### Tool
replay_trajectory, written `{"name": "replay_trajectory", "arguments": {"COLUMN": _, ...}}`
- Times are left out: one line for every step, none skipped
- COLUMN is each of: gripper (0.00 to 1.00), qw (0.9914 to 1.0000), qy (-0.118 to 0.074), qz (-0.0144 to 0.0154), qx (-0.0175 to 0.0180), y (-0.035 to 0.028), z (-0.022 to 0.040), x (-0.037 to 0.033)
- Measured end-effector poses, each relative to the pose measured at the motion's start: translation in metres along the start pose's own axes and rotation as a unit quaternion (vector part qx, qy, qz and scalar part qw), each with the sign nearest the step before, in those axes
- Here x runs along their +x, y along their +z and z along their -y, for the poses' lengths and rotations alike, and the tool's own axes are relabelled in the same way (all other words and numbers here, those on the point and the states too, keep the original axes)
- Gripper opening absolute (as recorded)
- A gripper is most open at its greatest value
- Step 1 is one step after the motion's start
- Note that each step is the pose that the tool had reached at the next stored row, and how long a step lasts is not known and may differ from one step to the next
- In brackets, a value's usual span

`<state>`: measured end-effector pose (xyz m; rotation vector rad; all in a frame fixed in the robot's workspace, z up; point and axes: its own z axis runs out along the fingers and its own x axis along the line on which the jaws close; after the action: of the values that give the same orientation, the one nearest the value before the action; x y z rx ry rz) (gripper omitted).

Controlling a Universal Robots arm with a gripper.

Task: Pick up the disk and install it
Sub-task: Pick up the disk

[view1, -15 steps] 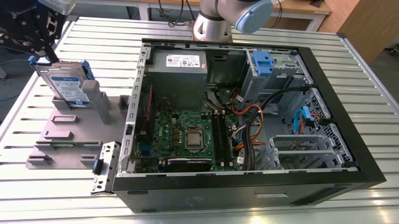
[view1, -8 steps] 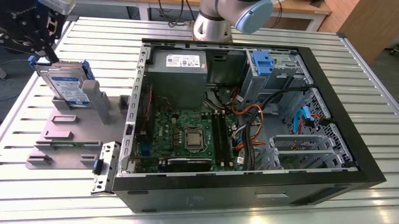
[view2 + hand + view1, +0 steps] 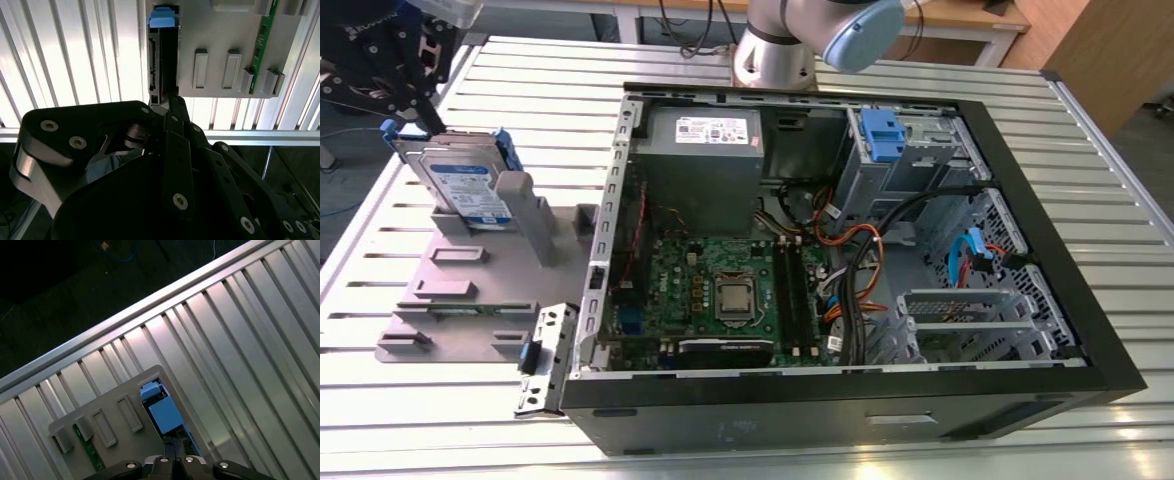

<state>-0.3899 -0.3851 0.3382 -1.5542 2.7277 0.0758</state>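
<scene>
A ribbed aluminium worktop (image 3: 560,70) carries an open black computer case (image 3: 854,410), lying on its side with the motherboard exposed. At the far end of the case, a grey metal cage has a blue plastic tab (image 3: 881,130). The single arm (image 3: 801,40) rises behind the case.

On the exterior view's left, just beside the case, lies a grey fixture plate (image 3: 454,300) with raised holders. The disk (image 3: 460,180) stands on edge in one of them, its blue-and-white label turned toward the camera. It is tilted, so its upper end leans toward the exterior view's left. It has not been installed and remains outside the case.

The black tool (image 3: 422,122) sits over that upper end, at or touching the blue bracket at the disk's corner. In the second wrist view the tool (image 3: 172,102) meets the near end of the disk (image 3: 162,55), which is seen edge-on. Its long axis runs straight away from the tool along the fixture plate. The first wrist view shows the same line-up, with the tool (image 3: 166,459) directly over the blue-bracketed disk (image 3: 162,412).

The tool is pressed together, not pinching the disk.
</scene>
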Motion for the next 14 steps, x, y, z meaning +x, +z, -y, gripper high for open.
{"name": "replay_trajectory", "arguments": {"gripper": 0.11, "qw": 1.0, "qy": 0.0, "qz": 0.0, "qx": 0.0, "y": 0.0, "z": 0.0, "x": 0.0}}
{"name": "replay_trajectory", "arguments": {"gripper": 0.11, "qw": 1.0, "qy": 0.0, "qz": 0.0, "qx": 0.0, "y": 0.0, "z": 0.0, "x": 0.0}}
{"name": "replay_trajectory", "arguments": {"gripper": 0.11, "qw": 1.0, "qy": 0.0, "qz": 0.0, "qx": 0.0, "y": 0.0, "z": 0.0, "x": 0.0}}
{"name": "replay_trajectory", "arguments": {"gripper": 0.11, "qw": 1.0, "qy": 0.0, "qz": 0.0, "qx": 0.0, "y": 0.0, "z": 0.0, "x": 0.0}}
{"name": "replay_trajectory", "arguments": {"gripper": 0.11, "qw": 1.0, "qy": 0.0, "qz": 0.0, "qx": 0.0, "y": 0.0, "z": 0.0, "x": 0.0}}
{"name": "replay_trajectory", "arguments": {"gripper": 0.11, "qw": 1.0, "qy": 0.0, "qz": 0.0, "qx": 0.0, "y": 0.0, "z": 0.0, "x": 0.0}}
{"name": "replay_trajectory", "arguments": {"gripper": 0.11, "qw": 1.0, "qy": -0.001, "qz": -0.0001, "qx": 0.0, "y": 0.0, "z": 0.0, "x": 0.0}}
{"name": "replay_trajectory", "arguments": {"gripper": 0.11, "qw": 0.99999, "qy": -0.005, "qz": -0.0002, "qx": -0.0001, "y": 0.0001, "z": 0.0, "x": 0.0}}
{"name": "replay_trajectory", "arguments": {"gripper": 0.11, "qw": 0.99995, "qy": -0.01, "qz": -0.0004, "qx": -0.0002, "y": 0.0001, "z": 0.0, "x": 0.0}}
{"name": "replay_trajectory", "arguments": {"gripper": 0.11, "qw": 0.99986, "qy": -0.017, "qz": -0.0007, "qx": -0.0004, "y": 0.0001, "z": 0.0, "x": 0.0}}
{"name": "replay_trajectory", "arguments": {"gripper": 0.11, "qw": 0.99973, "qy": -0.023, "qz": -0.0009, "qx": -0.0006, "y": 0.0001, "z": 0.0, "x": 0.0}}
{"name": "replay_trajectory", "arguments": {"gripper": 0.11, "qw": 0.99953, "qy": -0.031, "qz": -0.0012, "qx": -0.0007, "y": 0.0002, "z": 0.0, "x": 0.0}}
{"name": "replay_trajectory", "arguments": {"gripper": 0.11, "qw": 0.99924, "qy": -0.039, "qz": -0.0015, "qx": -0.0009, "y": 0.0003, "z": 0.0, "x": 0.0}}
{"name": "replay_trajectory", "arguments": {"gripper": 0.11, "qw": 0.99886, "qy": -0.048, "qz": -0.0019, "qx": -0.0012, "y": 0.0003, "z": 0.0, "x": 0.0}}
